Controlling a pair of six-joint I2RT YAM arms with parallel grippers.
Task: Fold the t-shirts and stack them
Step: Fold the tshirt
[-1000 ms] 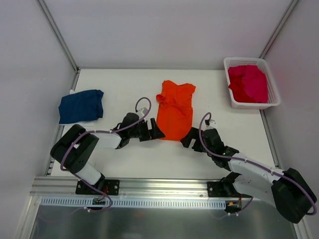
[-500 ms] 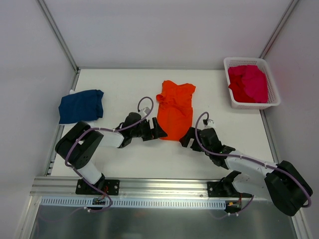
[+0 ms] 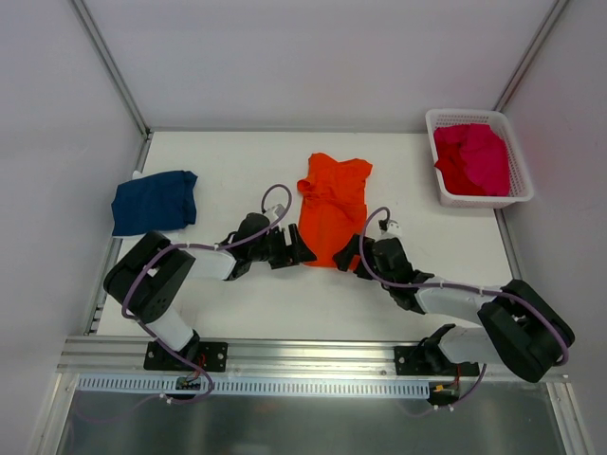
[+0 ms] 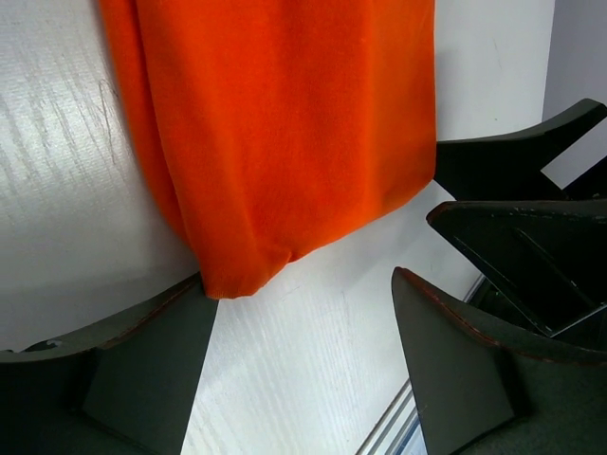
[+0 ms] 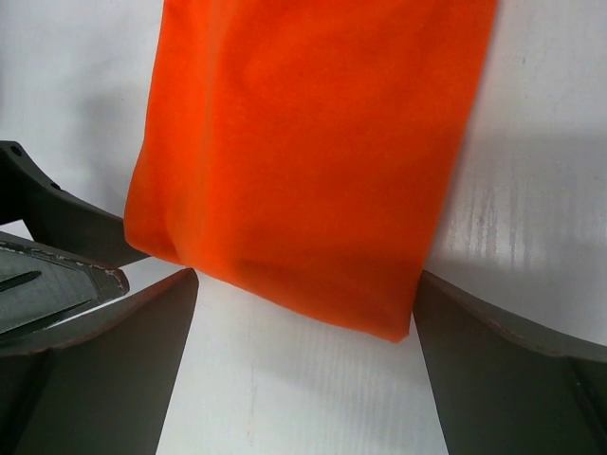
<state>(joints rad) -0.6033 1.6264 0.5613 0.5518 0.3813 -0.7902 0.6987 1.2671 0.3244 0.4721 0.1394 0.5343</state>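
From above, the orange t-shirt [image 3: 334, 210] lies flat in the middle of the table [image 3: 237, 161], folded into a long narrow strip with its collar end away from the arms. The navy t-shirt [image 3: 154, 202] sits folded near the table's left edge, well apart from the orange one. At the far right corner a white basket [image 3: 444, 190] holds the magenta-pink t-shirts [image 3: 471, 157] in a loose heap. Both arms reach low across the table – the left gripper [image 3: 300, 252] at the near left corner of the orange shirt, the right gripper [image 3: 349, 254] at its near right corner.

In the left wrist view, the left gripper [image 4: 302, 284] is spread wide with nothing between its pads. The orange shirt's [image 4: 285, 123] near corner hangs just above the gap, its tip touching the edge of the left-hand finger [image 4: 142, 360]. Black parts of the other gripper show at the right.

In the right wrist view, the right gripper [image 5: 305, 284] is likewise spread wide and grasps nothing – the shirt's [image 5: 313, 161] near edge lies across the gap between the two fingers [image 5: 512, 360], flat on the table.
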